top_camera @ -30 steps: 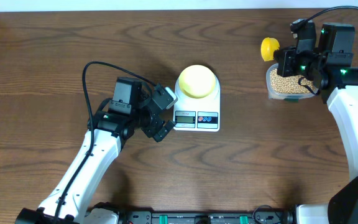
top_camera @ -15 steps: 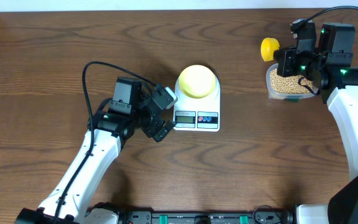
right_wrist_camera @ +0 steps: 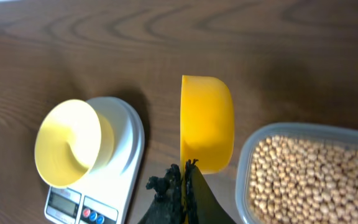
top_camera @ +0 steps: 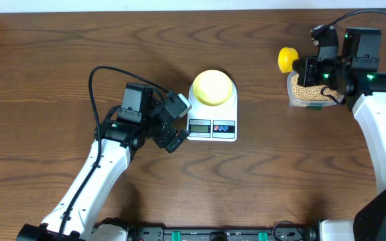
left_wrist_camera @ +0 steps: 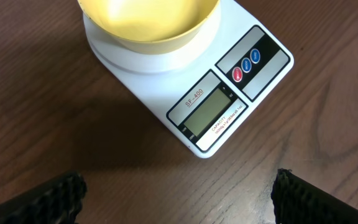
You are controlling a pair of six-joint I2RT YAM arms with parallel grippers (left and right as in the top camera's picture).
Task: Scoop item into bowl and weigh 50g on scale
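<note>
The left gripper [top_camera: 177, 124] stands wide open just left of the scale [top_camera: 212, 127], grasping nothing. The pale yellow bowl [top_camera: 212, 87] sits on the scale's platform. Well right of the scale, the right gripper [right_wrist_camera: 184, 190] is clamped on the yellow scoop [right_wrist_camera: 207, 121], beside the clear container [right_wrist_camera: 246, 163] of beans [right_wrist_camera: 303, 174].

Dk wood-grain table [top_camera: 39, 60], even light

Bright, even light; soft shadow beside the scale [left_wrist_camera: 160, 84]; right wrist view blurred.

Empty bowl [top_camera: 212, 87] atop white scale [top_camera: 212, 127]; beans [top_camera: 302, 92] apart
</note>
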